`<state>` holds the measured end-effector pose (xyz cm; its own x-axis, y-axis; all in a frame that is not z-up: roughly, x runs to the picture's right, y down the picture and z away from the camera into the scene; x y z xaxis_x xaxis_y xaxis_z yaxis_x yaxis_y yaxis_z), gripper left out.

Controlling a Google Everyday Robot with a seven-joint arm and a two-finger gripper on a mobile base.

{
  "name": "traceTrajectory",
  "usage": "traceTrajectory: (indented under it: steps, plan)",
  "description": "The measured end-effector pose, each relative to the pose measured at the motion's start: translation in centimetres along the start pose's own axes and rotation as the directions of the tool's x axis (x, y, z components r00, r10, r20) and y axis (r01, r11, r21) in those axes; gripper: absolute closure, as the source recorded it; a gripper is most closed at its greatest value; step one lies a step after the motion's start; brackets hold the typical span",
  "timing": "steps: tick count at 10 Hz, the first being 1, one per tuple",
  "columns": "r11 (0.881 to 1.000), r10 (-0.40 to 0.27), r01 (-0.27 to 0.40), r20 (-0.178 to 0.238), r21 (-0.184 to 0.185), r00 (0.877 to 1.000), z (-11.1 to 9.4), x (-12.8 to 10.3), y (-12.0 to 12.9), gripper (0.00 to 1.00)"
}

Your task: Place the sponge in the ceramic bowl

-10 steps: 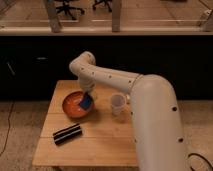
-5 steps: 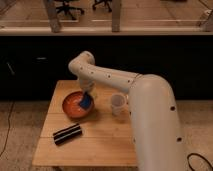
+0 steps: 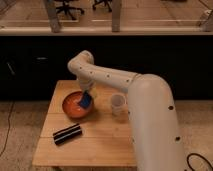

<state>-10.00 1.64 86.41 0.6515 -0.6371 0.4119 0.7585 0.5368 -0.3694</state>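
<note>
Pincer point(image 3: 88, 94) is clamped on the sponge point(image 3: 86, 101) over the right half of the ceramic bowl point(image 3: 68, 106). Sponge long axis is near vertical, lower end pointing down into the bowl. Same spot over the bowl as the earlier frame, arm pose slightly changed, bowl unmoved on the surface point(image 3: 105, 145).

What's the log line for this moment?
phase: placing | tool: shut on sponge, over ceramic bowl, cup side | release: not yet | nearby: clear cup, black striped bar
</note>
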Motion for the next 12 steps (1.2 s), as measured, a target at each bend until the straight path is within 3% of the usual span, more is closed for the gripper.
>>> traceTrajectory:
  steps: [12]
  plan:
    - [1.0,-0.027,0.027,-0.008,-0.008,1.0,-0.3,0.17,-0.83,1.0]
